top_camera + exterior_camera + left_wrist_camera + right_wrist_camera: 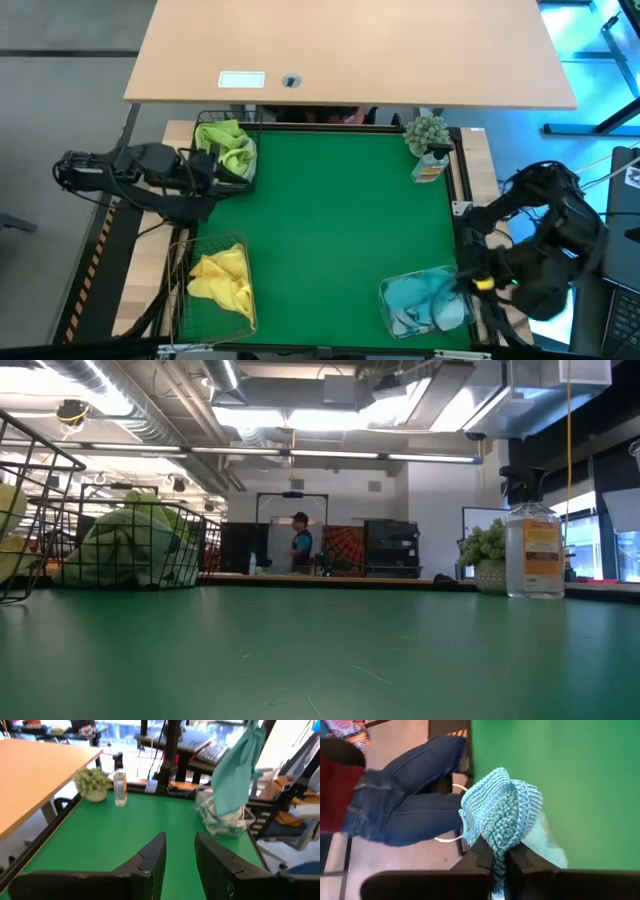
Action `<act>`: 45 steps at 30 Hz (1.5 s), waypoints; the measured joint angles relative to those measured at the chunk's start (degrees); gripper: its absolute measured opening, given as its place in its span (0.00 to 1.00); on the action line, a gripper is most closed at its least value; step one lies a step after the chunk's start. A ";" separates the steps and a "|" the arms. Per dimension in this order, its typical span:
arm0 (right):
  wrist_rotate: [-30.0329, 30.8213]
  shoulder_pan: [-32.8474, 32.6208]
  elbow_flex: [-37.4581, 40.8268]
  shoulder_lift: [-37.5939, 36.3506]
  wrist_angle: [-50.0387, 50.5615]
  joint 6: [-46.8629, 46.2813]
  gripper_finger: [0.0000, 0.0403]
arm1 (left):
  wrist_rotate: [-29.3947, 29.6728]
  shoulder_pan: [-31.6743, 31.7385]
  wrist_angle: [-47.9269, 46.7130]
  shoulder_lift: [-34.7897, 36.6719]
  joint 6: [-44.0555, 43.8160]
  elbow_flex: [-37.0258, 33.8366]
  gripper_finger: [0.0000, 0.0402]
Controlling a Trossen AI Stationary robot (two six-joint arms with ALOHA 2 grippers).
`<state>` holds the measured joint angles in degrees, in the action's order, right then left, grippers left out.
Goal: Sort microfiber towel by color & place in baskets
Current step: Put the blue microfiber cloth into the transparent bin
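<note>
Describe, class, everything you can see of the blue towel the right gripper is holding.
The blue towel is a teal-blue microfiber cloth with a nubby, looped weave. The right gripper pinches it between both fingers. It hangs long and limp above the clear plastic tub, which stands at the green mat's near right corner and already holds more blue cloth. Nothing else visibly touches it.

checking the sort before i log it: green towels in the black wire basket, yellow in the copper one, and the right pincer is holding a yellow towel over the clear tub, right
One thing is off: the towel pinched in the right pincer is light blue, not yellow, as the right wrist view shows. The rest stands: in the high view, green towels fill the black wire basket, yellow towels the copper basket, and blue ones lie in the clear tub.
</note>
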<state>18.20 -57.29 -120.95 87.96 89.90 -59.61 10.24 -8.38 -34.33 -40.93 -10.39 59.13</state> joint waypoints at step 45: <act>-6.40 0.90 63.29 -0.18 -49.70 -3.61 0.03 | -3.84 -0.04 24.49 33.55 4.03 -45.75 0.25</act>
<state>11.79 -56.38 -57.66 87.78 40.20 -63.21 6.40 -8.43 -9.84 -7.38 -6.36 13.38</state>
